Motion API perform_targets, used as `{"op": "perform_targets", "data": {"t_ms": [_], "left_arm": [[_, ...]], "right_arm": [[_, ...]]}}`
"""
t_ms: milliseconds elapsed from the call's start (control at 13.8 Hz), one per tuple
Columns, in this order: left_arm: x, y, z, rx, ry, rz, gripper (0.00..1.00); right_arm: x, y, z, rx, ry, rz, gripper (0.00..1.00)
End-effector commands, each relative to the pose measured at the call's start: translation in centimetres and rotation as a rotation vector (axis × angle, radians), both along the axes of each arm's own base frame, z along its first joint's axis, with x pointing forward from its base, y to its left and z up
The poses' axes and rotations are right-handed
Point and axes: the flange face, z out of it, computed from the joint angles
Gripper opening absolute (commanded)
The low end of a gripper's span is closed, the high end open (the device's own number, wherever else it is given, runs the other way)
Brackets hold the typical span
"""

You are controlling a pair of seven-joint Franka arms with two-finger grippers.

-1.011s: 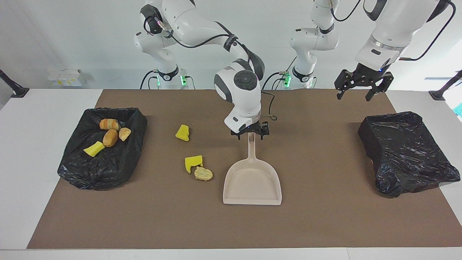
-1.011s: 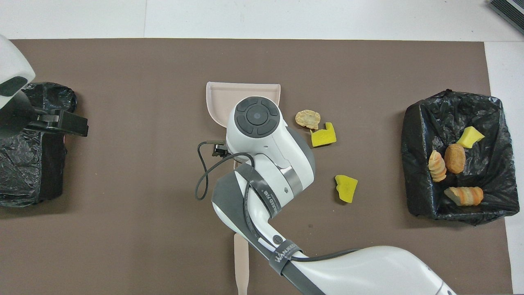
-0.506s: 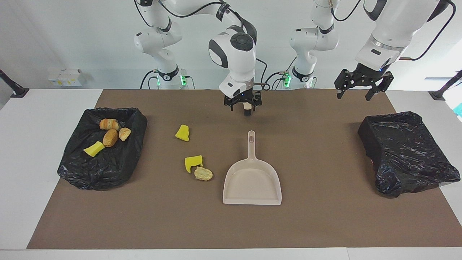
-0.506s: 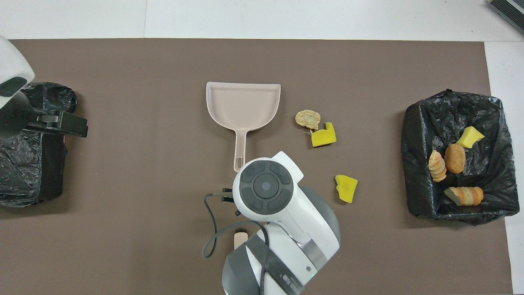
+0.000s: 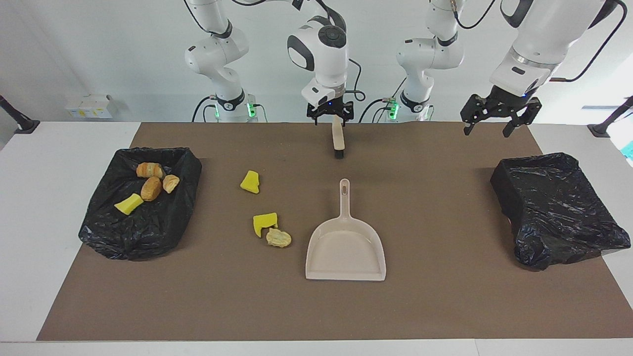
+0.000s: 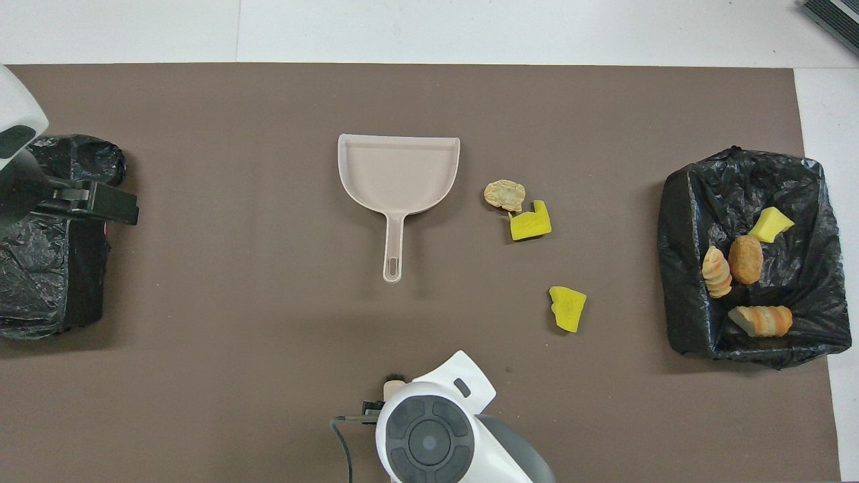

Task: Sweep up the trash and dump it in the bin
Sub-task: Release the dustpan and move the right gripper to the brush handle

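The dustpan (image 5: 345,247) lies mid-table, its handle pointing toward the robots' edge, where the brush (image 5: 338,141) lies. Three trash scraps (image 5: 271,231) lie on the mat (image 5: 445,306) between the dustpan and the bin (image 5: 118,237) at the right arm's end, which holds four more scraps (image 5: 151,185). A second bin (image 5: 559,207) sits at the left arm's end.

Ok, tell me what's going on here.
The right gripper hangs open over the handle of the brush, which lies near the robots; no grip shows. The dustpan lies unheld mid-table, three scraps beside it. Four scraps are in a bin. The left gripper waits open near the other bin.
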Motion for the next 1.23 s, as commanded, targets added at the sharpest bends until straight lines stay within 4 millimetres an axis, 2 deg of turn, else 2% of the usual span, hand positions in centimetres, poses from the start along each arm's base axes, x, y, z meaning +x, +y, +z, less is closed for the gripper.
{"op": "perform_targets", "data": {"t_ms": [0,217,433,578,867,1011,1156], "left_arm": [[-0.4,0.2,0.4,0.011,0.004,-0.001,1.00],[-0.4,0.2,0.4,0.011,0.004,-0.001,1.00],[-0.5,0.2,0.4,0.012,0.004,-0.001,1.00],[-0.5,0.2,0.5,0.011,0.001,-0.004,1.00],[-0.5,1.1,0.5,0.014,0.007,0.011,1.00],[-0.8,1.2,0.3,0.012,0.013,0.008,1.00],[-2.0,0.2,-0.6,0.014,0.028,-0.002,1.00]], "right_arm": [[-3.0,-0.2,-0.5,0.041,0.022,-0.017,1.00],[-6.0,1.5,-2.7,0.018,0.052,0.048,1.00],[-9.4,3.0,-6.6,0.047,0.064,0.042,1.00],[-11.4,4.0,-8.3,0.035,0.076,0.026,1.00],[-14.4,3.5,-9.7,-0.008,0.093,0.013,1.00],[-14.8,3.5,-9.6,-0.011,0.092,-0.004,1.00],[-14.8,3.5,-9.6,-0.011,0.092,-0.007,0.84]]}}
